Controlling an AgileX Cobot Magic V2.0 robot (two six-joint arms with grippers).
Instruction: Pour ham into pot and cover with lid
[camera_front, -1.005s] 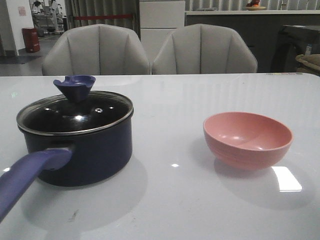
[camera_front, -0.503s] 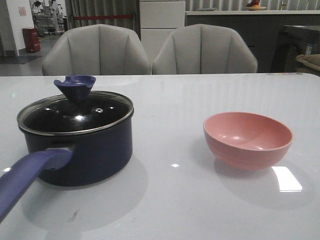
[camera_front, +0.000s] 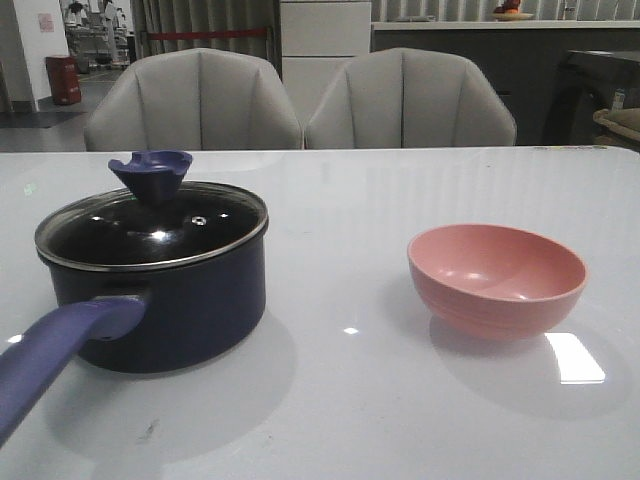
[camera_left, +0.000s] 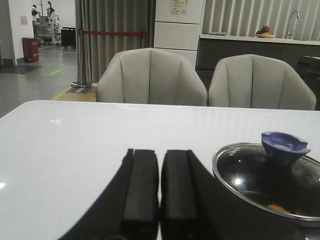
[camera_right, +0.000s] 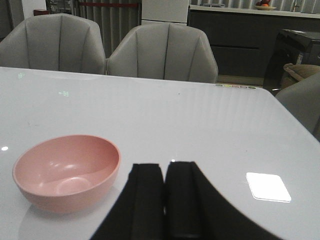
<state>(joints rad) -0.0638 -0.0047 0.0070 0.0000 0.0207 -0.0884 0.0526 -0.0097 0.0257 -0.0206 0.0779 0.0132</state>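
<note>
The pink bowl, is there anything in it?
Empty. The pink bowl shows only its bare inside in both the front and right wrist views.

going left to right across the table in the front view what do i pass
pot handle → pot with the lid on it → pink bowl

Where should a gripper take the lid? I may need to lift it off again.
By the blue funnel-shaped knob, coming straight down from above. It stands upright at the centre of the lid, which sits flat on the pot; the steel rim offers no hold.
</note>
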